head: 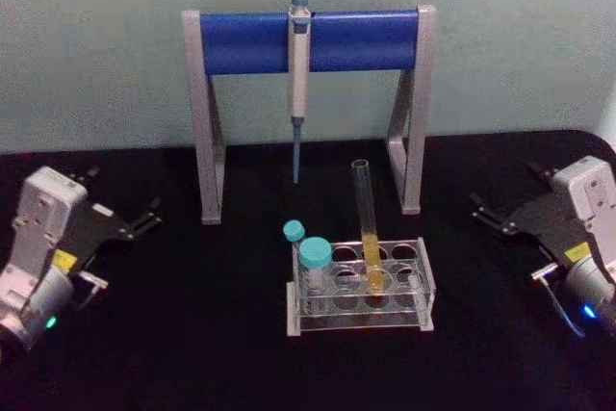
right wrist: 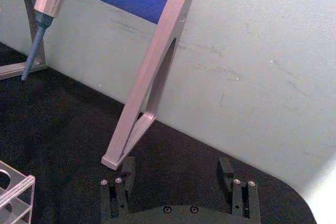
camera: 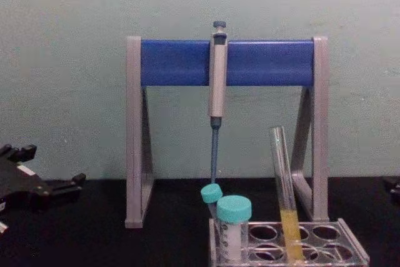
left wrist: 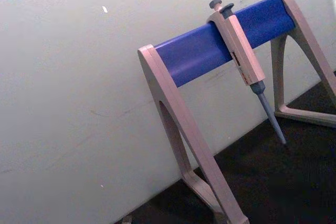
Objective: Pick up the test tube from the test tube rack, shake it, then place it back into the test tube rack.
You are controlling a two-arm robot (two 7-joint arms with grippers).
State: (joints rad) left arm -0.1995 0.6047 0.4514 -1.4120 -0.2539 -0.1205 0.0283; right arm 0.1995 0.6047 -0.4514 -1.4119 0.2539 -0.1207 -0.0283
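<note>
The test tube (head: 366,228) stands upright in a middle hole of the clear test tube rack (head: 422,288), with yellow liquid in its lower part; the chest view shows the test tube (camera: 282,179) leaning slightly in the rack (camera: 353,242). My left gripper (head: 123,190) is held open above the black table far to the rack's left, also seen as the left gripper (camera: 53,165) in the chest view. Far to the rack's right, my right gripper (head: 505,187) is open too, with nothing between its fingers (right wrist: 126,170). Neither touches the tube.
Two teal-capped tubes (head: 315,255) sit at the rack's left end. Behind the rack stands a grey-legged stand with a blue crossbar (head: 250,42), with a grey pipette (head: 299,55) hanging from it. A pale wall closes off the back of the table.
</note>
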